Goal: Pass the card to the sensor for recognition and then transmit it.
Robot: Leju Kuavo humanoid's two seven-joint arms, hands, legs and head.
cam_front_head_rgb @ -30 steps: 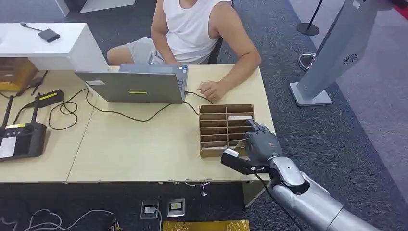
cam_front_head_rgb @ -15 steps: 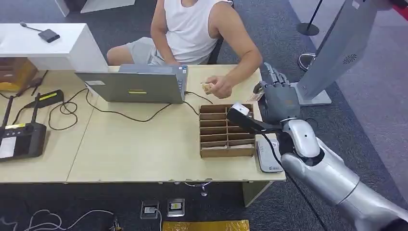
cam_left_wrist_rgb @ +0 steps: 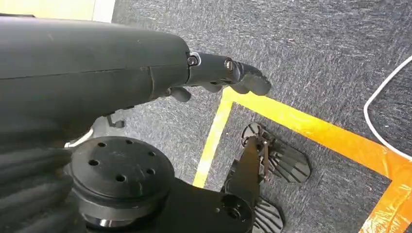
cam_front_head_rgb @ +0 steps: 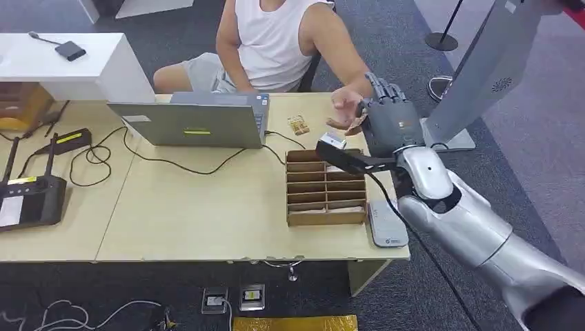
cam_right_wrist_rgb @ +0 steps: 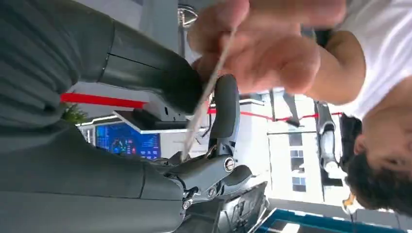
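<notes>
Cardboard-thin, the card (cam_right_wrist_rgb: 206, 94) sits pinched in the right hand (cam_front_head_rgb: 386, 124) while the person's open hand (cam_front_head_rgb: 343, 107) reaches for it (a mistimed release could drop it).

Card (cam_right_wrist_rgb: 204, 99): thin, pale, seen edge-on, tilted; one end near person's open hand (cam_right_wrist_rgb: 257, 53), other end among right hand (cam_front_head_rgb: 386, 124) fingers. Sensor (cam_front_head_rgb: 386, 224): flat grey, at table's 4 o'clock corner.

My head view looks forward and down from high over the worktop (cam_front_head_rgb: 207, 214), taking in its far edge, where a person's hand (cam_front_head_rgb: 345, 107) meets my right hand (cam_front_head_rgb: 388, 124). My right wrist view sits close behind that same right hand (cam_right_wrist_rgb: 145, 97) and person's hand (cam_right_wrist_rgb: 262, 53), turned sideways. My left wrist view faces the carpeted floor (cam_left_wrist_rgb: 316, 58) from close above.
</notes>
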